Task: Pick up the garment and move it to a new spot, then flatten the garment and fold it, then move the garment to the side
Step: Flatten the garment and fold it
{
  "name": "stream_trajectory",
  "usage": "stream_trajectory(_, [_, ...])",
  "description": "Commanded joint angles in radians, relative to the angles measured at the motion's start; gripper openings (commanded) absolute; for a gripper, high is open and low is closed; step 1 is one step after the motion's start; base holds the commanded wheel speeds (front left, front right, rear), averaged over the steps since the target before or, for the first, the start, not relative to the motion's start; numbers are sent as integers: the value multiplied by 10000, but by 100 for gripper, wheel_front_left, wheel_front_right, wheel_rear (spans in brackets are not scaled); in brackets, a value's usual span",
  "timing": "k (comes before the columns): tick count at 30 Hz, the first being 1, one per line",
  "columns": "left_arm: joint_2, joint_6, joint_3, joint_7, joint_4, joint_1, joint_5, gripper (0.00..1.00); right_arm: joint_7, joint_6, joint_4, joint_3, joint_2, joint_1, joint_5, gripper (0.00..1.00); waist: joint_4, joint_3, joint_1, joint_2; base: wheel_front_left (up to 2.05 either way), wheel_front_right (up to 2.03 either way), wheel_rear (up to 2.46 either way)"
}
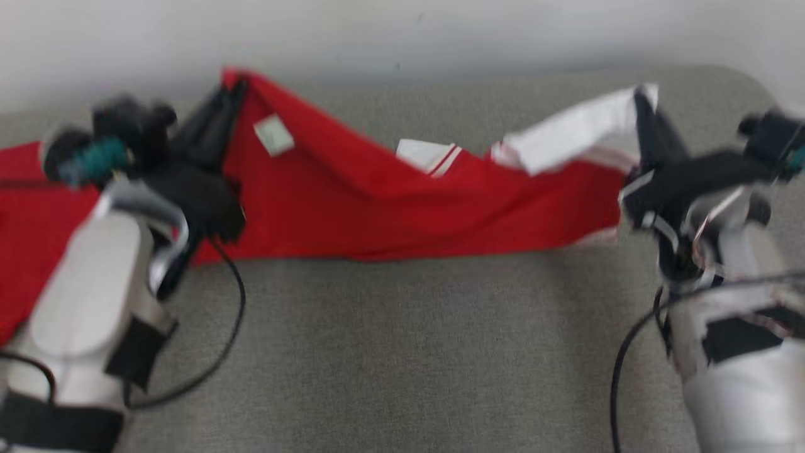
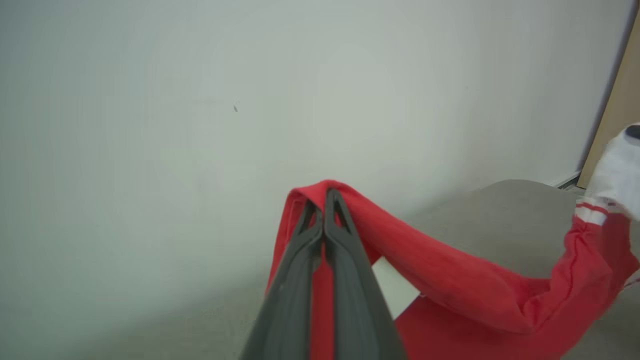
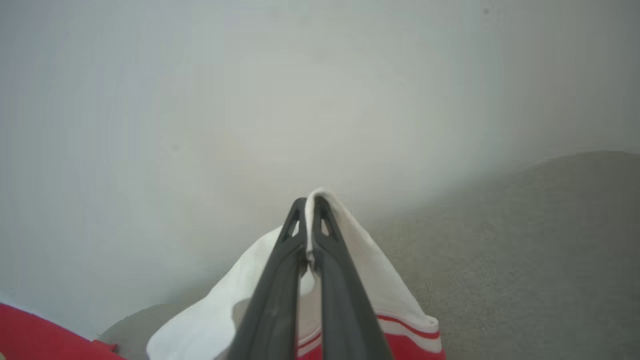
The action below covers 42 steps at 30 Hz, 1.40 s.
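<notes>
Between left tool [image 2: 325, 199], right tool [image 3: 309, 202]: garment [image 1: 377, 207]

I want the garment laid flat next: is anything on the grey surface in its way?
Nothing visible does. The left gripper and right gripper are each shut on an end of the garment, stretched between them, and the grey surface in front of it carries no other object that I can see.

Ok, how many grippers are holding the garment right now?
2. The left gripper is shut on a red edge at the left end of the garment. The right gripper is shut on the white part at its right end.
</notes>
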Motion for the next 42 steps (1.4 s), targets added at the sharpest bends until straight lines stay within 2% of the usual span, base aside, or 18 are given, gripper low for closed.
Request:
stream_trajectory(1, [160, -8, -149, 212, 242, -887, -178, 0, 71, 5, 358, -142, -79, -968, 161, 0, -236, 1083, -2, -1, 0, 0, 0])
stream_trajectory(8, [529, -7, -1413, 797, 1667, -4929, -1184, 0, 107, 5, 2452, -741, -325, -4987, 481, 0, -442, 2343, -2, -1, 0, 0, 0])
stream_trajectory(12, [507, -10, -1583, 959, 2816, -7190, -1763, 0, 65, 5, 3678, -1420, -355, -7135, 642, 0, -598, 2942, -2, -1, 0, 0, 0])
stream_trajectory(20, [-141, -12, -1965, 753, 5051, -10939, -2087, 0, -527, 5, 5432, -1324, -717, -10830, -494, 0, -969, 3665, -2, -1, 0, 0, 0])
stream_trajectory(25, [-731, -13, -2184, 346, 6261, -12381, -2156, 0, -964, 5, 6567, -1300, -911, -12288, -1306, 0, -980, 3936, -2, -1, 0, 0, 0])
stream_trajectory(29, [-962, -13, -2455, -82, 6959, -13053, -2218, 0, -1423, 5, 7160, -1314, -854, -12981, -1539, 0, -1011, 4152, -2, -1, 0, 0, 0])
stream_trajectory(33, [-1126, -13, -2755, -396, 7293, -13042, -2330, 0, -1728, 5, 7431, -1147, -674, -13073, -1405, 0, -987, 4236, -2, -1, 0, 0, 0])
stream_trajectory(39, [-909, -13, -3362, -998, 7361, -12194, -2837, 0, -1988, 5, 7391, -216, -235, -12054, -864, 0, -1020, 4007, -2, -1, 0, 0, 0])
stream_trajectory(42, [-421, -13, -3948, -1395, 7008, -11323, -3031, 0, -2076, 5, 6957, 448, 45, -11058, -320, 0, -1215, 3699, -2, -1, 0, 0, 0])
